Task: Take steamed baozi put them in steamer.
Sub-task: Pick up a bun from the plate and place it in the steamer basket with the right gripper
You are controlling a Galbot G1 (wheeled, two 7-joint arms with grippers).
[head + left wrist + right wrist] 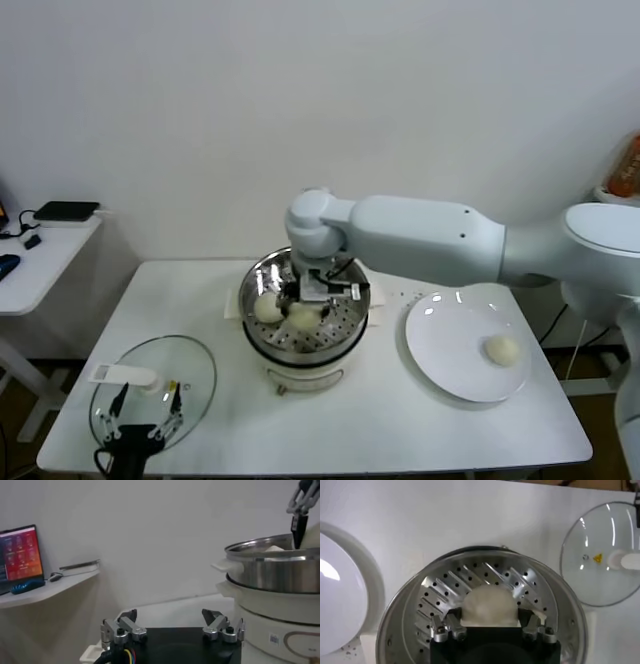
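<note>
Head view shows the white table (420,430) carrying everything, and the steamer (352,322), steel basket on its white cooker base, sits near the table's middle and serves as the landmark. To the steamer's right lies the white plate (450,345) with one steamed baozi (502,349) left on it; to the steamer's left and nearer the robot lies the glass lid (195,372), with the left gripper (140,415) hovering spread and empty above it. Reaching across from the right, the right gripper (322,292) hangs just over the steamer basket, and in the right wrist view its fingers (441,630) pinch a bun (489,605) from both sides above the perforated floor. One more bun rests inside the steamer, toward its left side. The step in hand looks like setting down the held bun. To do it well, lower it onto bare perforated floor beside the resting bun rather than on top of it, spread the fingers only once it sits, and lift straight up clear of the steel rim before heading to the plate.
</note>
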